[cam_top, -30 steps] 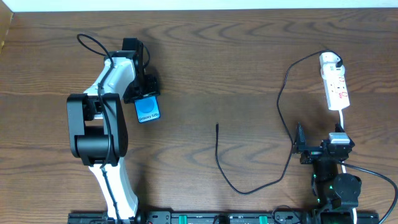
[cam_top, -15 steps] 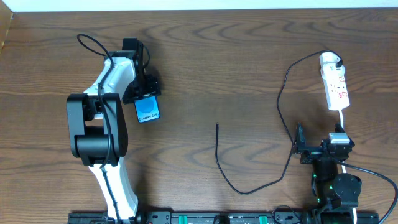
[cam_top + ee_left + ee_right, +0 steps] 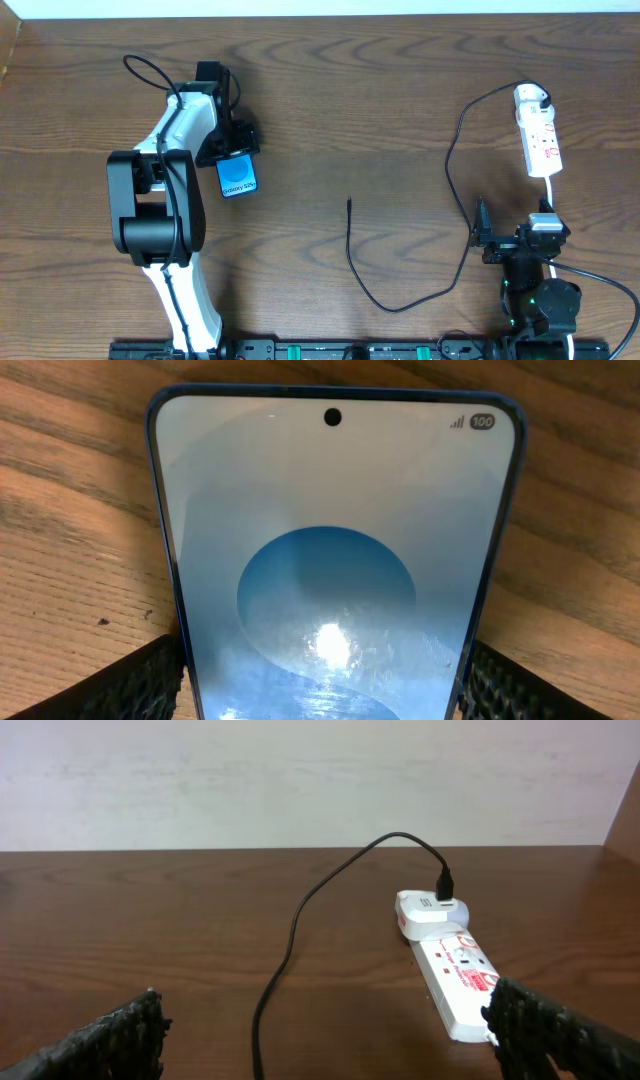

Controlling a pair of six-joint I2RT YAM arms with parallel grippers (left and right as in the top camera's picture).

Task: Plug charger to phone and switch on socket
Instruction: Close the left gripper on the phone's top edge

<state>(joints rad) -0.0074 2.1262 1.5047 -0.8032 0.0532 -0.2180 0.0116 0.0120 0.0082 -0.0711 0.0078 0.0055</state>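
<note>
phone being placed, charger not yet plugged in

left gripper (image 3: 233,151) sits over the 12 o'clock end of the phone (image 3: 238,182), at about 9 o'clock on the table (image 3: 400,80). its pads (image 3: 150,680) flank the phone's edges, and i cannot tell if they press or stand just clear. phone lies flat, screen up, with its camera-hole end pointing away from the wrist, so the port end sticks out past the pads, toward the near edge of the table. the charger (image 3: 455,165) has its tip loose near table centre, well apart from the phone, and its plug head already sits in the socket (image 3: 541,140) at 2 o'clock. right gripper (image 3: 512,238) hangs wide open and empty at 5 o'clock. next move calls for a fine pinch on the thin tip, then lining it up with the port; the switch comes last.
</note>
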